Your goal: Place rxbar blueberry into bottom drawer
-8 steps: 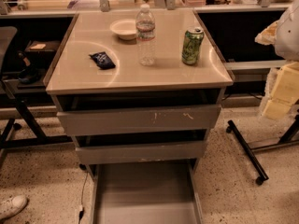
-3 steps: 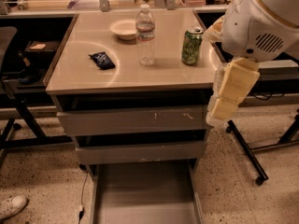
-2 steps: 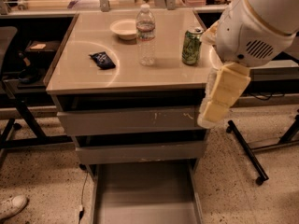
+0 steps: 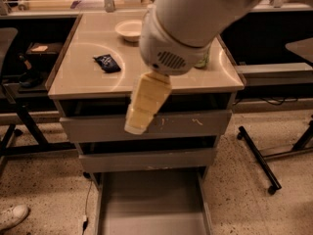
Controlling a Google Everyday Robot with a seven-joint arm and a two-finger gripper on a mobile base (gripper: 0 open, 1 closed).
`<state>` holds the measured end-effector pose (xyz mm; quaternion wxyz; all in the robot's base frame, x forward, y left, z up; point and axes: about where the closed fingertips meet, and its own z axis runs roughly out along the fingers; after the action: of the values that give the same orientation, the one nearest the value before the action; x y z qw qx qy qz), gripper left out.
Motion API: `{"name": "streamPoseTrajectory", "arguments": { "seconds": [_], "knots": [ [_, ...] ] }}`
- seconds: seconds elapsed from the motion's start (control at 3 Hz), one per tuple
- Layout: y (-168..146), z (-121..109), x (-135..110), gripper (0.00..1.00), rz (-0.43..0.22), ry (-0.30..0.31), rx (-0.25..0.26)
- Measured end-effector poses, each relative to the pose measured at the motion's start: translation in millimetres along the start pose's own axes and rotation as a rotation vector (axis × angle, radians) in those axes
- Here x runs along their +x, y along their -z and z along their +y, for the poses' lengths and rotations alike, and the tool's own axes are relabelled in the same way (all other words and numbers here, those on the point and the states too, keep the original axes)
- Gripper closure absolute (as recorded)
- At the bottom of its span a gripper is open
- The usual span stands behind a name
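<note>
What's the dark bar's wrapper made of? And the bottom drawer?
The rxbar blueberry wrapper looks like thin dark plastic film, slightly glossy. The bottom drawer seems grey painted metal, flat and matte. The gripper, hanging before the top drawer, looks cream plastic.

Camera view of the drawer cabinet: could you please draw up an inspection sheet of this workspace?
Surface: beige cabinet top, partly hidden by the arm.
Job's things: rxbar blueberry lies flat on the top's left side; bottom drawer pulled open, nothing seen inside.
Clutter: white bowl at the back of the top.
Grippers: gripper hangs before the top drawer, apart from the bar.
Cables: thin cable on the floor left of the bottom drawer.
Surroundings: white shoe lower left; black wheeled stand on the right.
</note>
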<state>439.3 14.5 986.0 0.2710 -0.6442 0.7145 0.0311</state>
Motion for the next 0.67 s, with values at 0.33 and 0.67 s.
{"name": "streamPoseTrajectory", "arguments": {
  "seconds": [0.33,0.67],
  "knots": [
    [6.3,1.9,-8.0,0.00,-0.001,0.011,0.017],
    [8.7,2.3,-12.6,0.00,-0.024,0.016,0.020]
  ]
}}
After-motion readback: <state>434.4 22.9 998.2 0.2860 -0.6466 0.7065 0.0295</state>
